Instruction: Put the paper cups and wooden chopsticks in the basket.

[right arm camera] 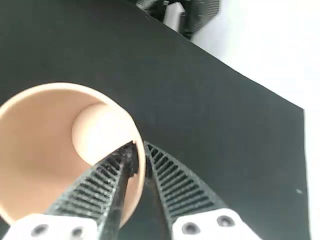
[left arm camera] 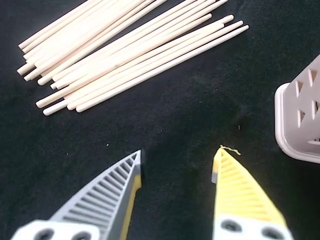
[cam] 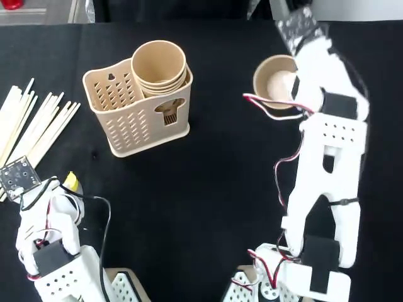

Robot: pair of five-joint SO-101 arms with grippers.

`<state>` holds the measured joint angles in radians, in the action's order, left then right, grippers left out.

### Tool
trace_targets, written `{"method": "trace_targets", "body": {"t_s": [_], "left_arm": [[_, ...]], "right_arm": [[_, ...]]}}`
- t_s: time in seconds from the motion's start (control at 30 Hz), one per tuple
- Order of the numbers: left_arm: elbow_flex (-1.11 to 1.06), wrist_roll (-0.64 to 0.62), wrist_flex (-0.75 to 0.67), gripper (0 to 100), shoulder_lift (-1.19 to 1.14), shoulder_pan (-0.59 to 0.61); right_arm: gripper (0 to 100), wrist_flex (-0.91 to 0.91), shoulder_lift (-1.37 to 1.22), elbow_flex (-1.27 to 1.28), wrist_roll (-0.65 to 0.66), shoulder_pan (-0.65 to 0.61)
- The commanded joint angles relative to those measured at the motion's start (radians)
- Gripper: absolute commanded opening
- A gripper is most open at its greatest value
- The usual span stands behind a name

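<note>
Right gripper pinches paper cup rim thinly, may slip or crush; left gripper open, empty near chopsticks

The paper cup — half hidden under the right arm.

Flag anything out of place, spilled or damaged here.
Nothing stands out. The basket stands upright holding stacked cups, the chopsticks lie in a loose pile, and the right claw pinches the rim of a paper cup. No spill or damage shows.
</note>
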<state>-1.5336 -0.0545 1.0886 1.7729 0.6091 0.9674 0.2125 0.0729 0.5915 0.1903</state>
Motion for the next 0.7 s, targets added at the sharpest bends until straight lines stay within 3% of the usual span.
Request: {"method": "trace_targets", "body": {"t_s": [0.0,0.13,0.3,0.5,0.67], "left_arm": [[0.005,0.006,-0.021,23,0.008,-0.012],[0.005,0.006,-0.021,23,0.008,-0.007],[0.005,0.006,-0.021,23,0.008,-0.005],[0.005,0.006,-0.021,23,0.008,-0.007],[0.005,0.006,-0.021,23,0.008,-0.004]], "right_arm": [[1.1,0.313,0.013,-0.367,-0.127,-0.071],[1.1,0.554,-0.099,-0.723,-0.253,-0.167],[1.1,0.707,-0.269,-1.121,-0.33,-0.305],[1.1,0.727,-0.381,-1.461,-0.391,-0.479],[1.1,0.681,-0.446,-1.454,-0.399,-0.609]]}}
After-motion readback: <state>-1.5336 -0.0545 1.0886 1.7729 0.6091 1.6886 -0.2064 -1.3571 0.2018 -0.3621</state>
